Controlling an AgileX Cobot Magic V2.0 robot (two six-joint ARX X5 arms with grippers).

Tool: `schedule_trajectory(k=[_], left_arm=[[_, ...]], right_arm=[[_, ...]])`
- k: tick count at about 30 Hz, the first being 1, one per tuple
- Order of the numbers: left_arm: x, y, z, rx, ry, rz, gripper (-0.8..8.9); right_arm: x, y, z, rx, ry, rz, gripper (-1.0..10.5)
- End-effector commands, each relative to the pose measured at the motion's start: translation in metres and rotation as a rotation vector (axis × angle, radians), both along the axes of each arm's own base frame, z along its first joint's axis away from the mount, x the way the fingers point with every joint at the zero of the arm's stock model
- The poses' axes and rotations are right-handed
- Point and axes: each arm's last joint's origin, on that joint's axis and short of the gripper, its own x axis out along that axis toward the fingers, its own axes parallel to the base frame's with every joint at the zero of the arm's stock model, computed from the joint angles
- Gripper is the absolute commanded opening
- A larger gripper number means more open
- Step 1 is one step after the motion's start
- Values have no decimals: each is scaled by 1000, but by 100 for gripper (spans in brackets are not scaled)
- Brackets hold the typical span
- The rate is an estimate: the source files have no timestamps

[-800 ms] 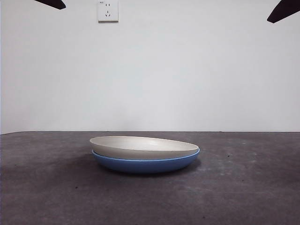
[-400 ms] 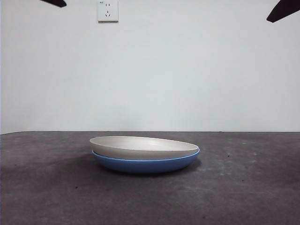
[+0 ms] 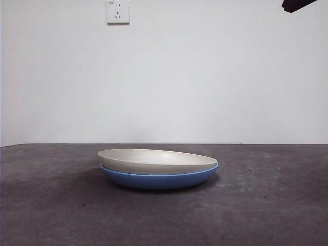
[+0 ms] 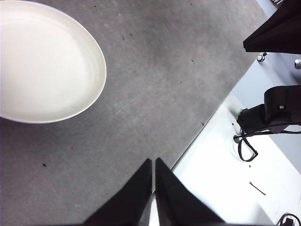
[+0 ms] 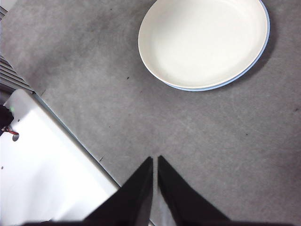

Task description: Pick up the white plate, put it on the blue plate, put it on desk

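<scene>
The white plate (image 3: 154, 160) sits nested on the blue plate (image 3: 159, 179); stiff, smooth, probably slippery, so I'd pinch its raised rim, both my hands (image 4: 153, 162) (image 5: 155, 160) pressed closed, empty.

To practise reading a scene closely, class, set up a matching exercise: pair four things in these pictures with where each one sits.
Things:
1. matte cream round plate
2. glossy blue round plate
3. white wall socket
4. dark speckled desk

Places:
A. underneath everything
B. high on the wall
C. stacked on top
D. directly on the desk

Pairs: 1-C, 2-D, 3-B, 4-A
</scene>
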Motion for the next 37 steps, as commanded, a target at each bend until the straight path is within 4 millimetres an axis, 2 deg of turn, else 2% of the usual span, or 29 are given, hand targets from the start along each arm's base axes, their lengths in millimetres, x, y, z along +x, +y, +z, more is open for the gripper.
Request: schedule_trajectory(k=[1,17,20,23,26,30,34,37], left_arm=[[1,-2,4,-8,-22,-16,10],[1,-2,4,-9,-24,-16,10],[-2,3,8,-12,-60,-7,11],[-4,18,20,-21,-206,54,10],[-7,38,44,-78,-488,154,10],[-25,67,67,-130,-856,327,10],[-45,89,61,-71,-1104,601,10],[-56,100,38,0,-1175,804,10]], right_arm=[[1,2,5,6,-29,16,11],[1,2,5,6,-29,16,11],[1,2,5,6,-29,16,11],[1,2,5,6,-29,16,11],[1,2,5,6,-29,16,11],[1,2,5,6,-29,16,11],[1,2,5,6,-29,16,11],[1,2,5,6,-30,16,11]])
